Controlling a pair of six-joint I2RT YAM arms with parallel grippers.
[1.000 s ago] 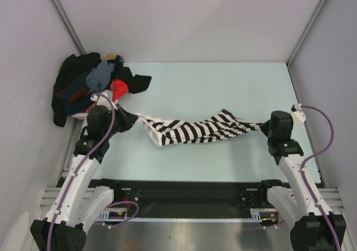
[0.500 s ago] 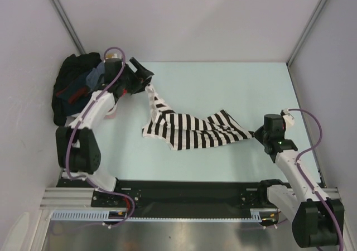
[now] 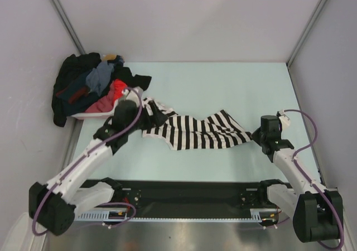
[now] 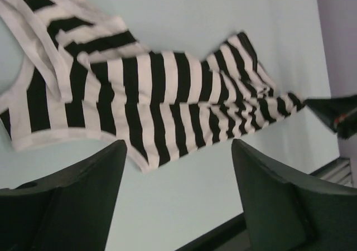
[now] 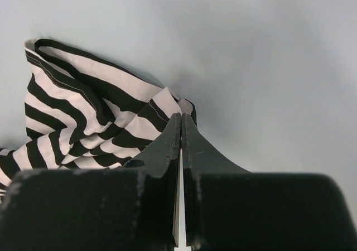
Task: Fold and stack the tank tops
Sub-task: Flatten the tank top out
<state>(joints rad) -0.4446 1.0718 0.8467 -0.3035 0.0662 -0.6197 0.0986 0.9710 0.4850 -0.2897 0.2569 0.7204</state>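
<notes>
Flattening the striped tank top (image 3: 195, 129): right gripper (image 5: 181, 117) pinching a corner, left gripper (image 4: 178, 150) spread wide above it; next, likely grasp the bunched end and tug flat

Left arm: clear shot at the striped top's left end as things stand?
Probably yes. The left gripper hangs open just above the striped top, with nothing between them; the right gripper pinches only its opposite end.
</notes>
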